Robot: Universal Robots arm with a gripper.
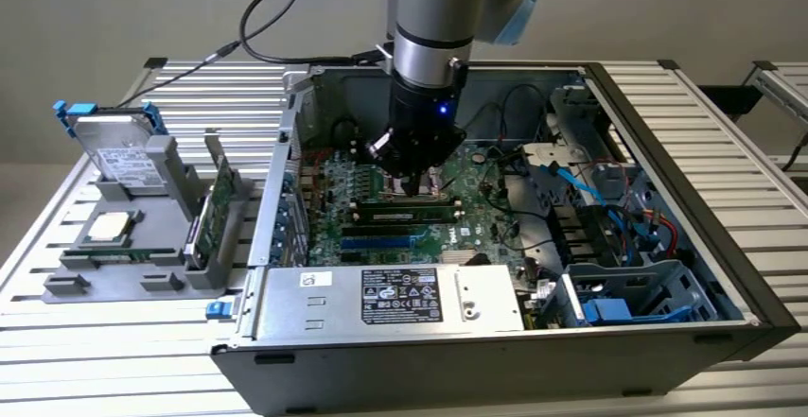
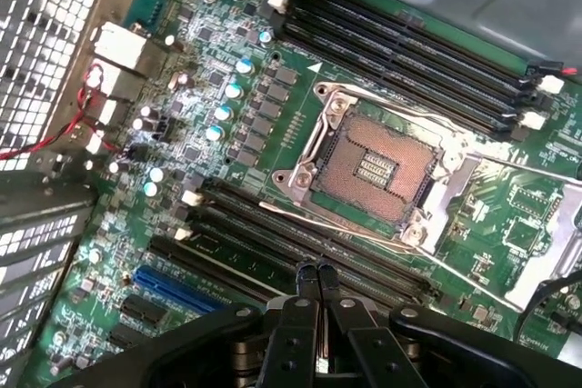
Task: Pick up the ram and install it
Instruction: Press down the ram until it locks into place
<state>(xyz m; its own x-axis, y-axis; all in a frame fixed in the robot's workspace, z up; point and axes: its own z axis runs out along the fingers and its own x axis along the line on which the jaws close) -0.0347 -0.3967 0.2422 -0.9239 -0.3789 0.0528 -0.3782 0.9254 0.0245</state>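
Observation:
The ram (image 1: 404, 215) is a long narrow green stick with black chips. It lies along a memory slot on the motherboard (image 1: 486, 233) inside the open computer case. The wrist view shows the ram (image 2: 227, 256) as a dark green strip among the black slots beside the empty processor socket (image 2: 373, 165). My gripper (image 1: 411, 186) hangs straight down into the case, just behind the ram in the exterior view. Its fingers (image 2: 304, 290) are shut together with nothing between them. The gripper (image 2: 316, 273) has its tips right over the slot row; contact with the ram cannot be told.
Grey case walls (image 1: 284, 166) surround the board. A silver power supply (image 1: 392, 299) lies in front, and drive cages with blue cables (image 1: 619, 247) sit at the exterior view's right. On the exterior view's left, a grey fixture holds a hard drive (image 1: 112, 152), a processor (image 1: 112, 226) and an upright green card (image 1: 221, 199).

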